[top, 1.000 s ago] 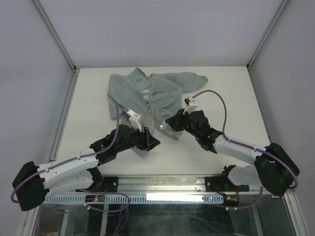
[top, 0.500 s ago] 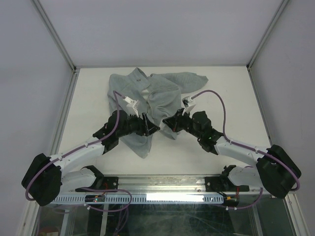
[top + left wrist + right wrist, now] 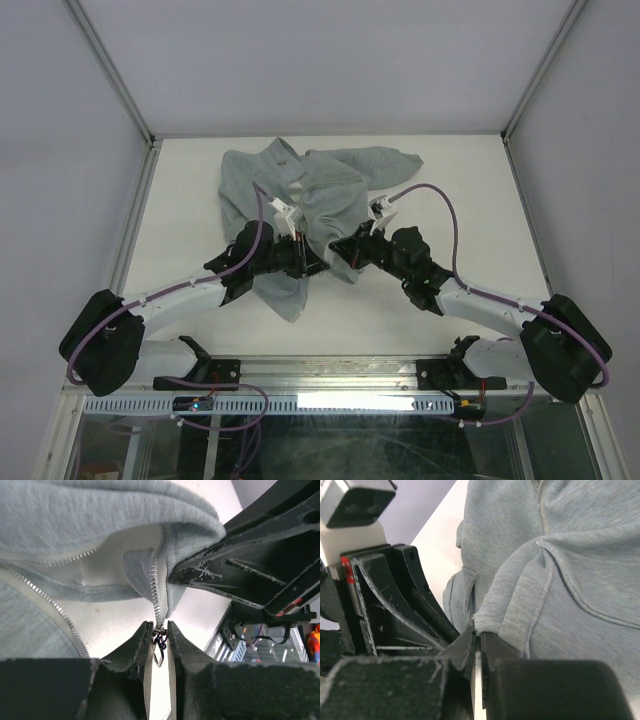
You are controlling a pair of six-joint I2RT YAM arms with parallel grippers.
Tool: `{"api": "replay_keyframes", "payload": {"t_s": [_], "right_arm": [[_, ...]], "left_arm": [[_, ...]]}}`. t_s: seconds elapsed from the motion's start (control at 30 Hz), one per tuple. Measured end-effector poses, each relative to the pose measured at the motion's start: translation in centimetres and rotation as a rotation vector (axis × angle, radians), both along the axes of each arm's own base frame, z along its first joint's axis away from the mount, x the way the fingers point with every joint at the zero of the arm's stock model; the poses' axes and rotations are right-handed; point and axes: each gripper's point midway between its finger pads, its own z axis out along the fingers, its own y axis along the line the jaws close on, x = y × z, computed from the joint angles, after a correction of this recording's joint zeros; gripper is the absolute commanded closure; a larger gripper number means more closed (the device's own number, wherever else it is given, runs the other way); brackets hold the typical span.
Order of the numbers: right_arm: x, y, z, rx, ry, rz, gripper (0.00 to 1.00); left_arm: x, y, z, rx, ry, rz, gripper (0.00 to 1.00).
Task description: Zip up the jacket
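I see one carrying surface: a white table (image 3: pixel 180 220). A single item lies on it, the jacket (image 3: pixel 330 190), pale grey-green and rumpled. It sits in the far middle of the tabletop, with one flap trailing toward the near edge, left of centre.

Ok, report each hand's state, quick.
Left hand: closing on the zipper pull.
Right hand: closed on the jacket hem.
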Motion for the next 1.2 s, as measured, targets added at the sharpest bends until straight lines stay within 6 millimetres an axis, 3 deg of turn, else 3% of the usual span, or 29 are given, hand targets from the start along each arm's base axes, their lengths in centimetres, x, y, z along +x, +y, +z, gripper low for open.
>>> {"api": "replay_keyframes", "payload": {"t_s": [0.13, 0.3, 0.53, 0.63, 0.9, 1.1, 1.2], "right_arm": [[-0.3, 0.0, -0.5, -0.017, 0.008, 0.016, 1.0], [-0.5, 0.0, -0.6, -0.03, 0.003, 0.032, 1.0], [1.0, -0.9, -0.2, -0.033, -0.029, -0.03, 1.0], [1.0, -0.9, -0.1, -0.031, -0.033, -0.029, 1.0], [0.6, -0.7, -0.2, -0.023, -0.036, -0.008, 1.0], [-0.4, -0.6, -1.0, -0.026, -0.019, 0.036, 1.0], [-0.8, -0.5, -1.2, -0.024, -0.015, 0.054, 1.0]], "left_arm": [[-0.3, 0.2, -1.2, 0.095, 0.009, 0.043, 0.86], [-0.1, 1.8, -0.7, 0.16, -0.002, 0.127, 0.78], [-2.2, 3.5, -2.6, 0.247, 0.059, 0.114, 0.51], [-2.7, 3.9, -2.9, 0.249, 0.067, 0.112, 0.46], [-0.8, 3.9, 0.2, 0.129, 0.033, 0.135, 0.44], [1.2, 1.5, 2.5, 0.057, 0.011, 0.08, 0.47], [1.9, 0.8, 2.7, 0.036, 0.009, 0.061, 0.5]]}}
